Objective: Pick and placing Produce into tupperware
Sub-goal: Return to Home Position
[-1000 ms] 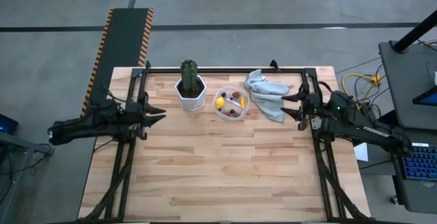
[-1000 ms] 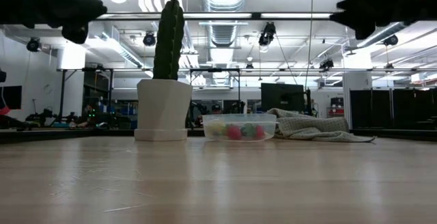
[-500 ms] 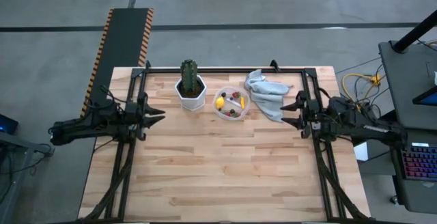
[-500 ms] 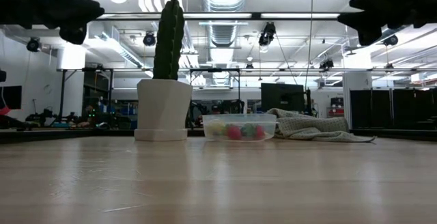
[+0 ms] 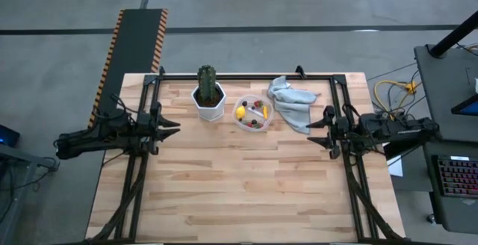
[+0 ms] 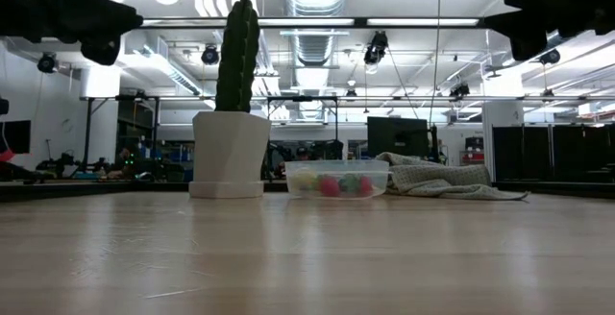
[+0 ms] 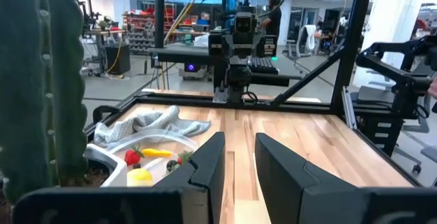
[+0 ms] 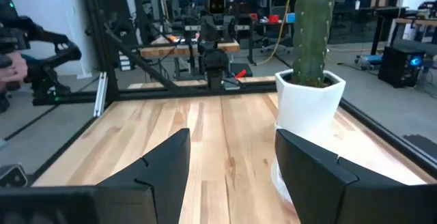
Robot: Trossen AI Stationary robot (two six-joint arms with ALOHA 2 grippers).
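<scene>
Fruit (image 5: 254,114) lies in the clear tub (image 5: 252,129) between cactus pot (image 5: 209,107) and cloth (image 5: 293,103). Left arm (image 5: 104,137) and right arm (image 5: 388,129) hang at the counter's (image 5: 239,185) sides, jaws apart and empty. Likeliest slip: the right arm snagging the cloth nearby.

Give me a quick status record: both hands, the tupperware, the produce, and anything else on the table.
left hand: open, empty, raised over the left side of the table
right hand: open, empty, raised over the table's right side
tupperware: upright, between cactus pot and cloth, toward the back edge
produce: all visible pieces inside the tupperware
loose produce: none seen
</scene>
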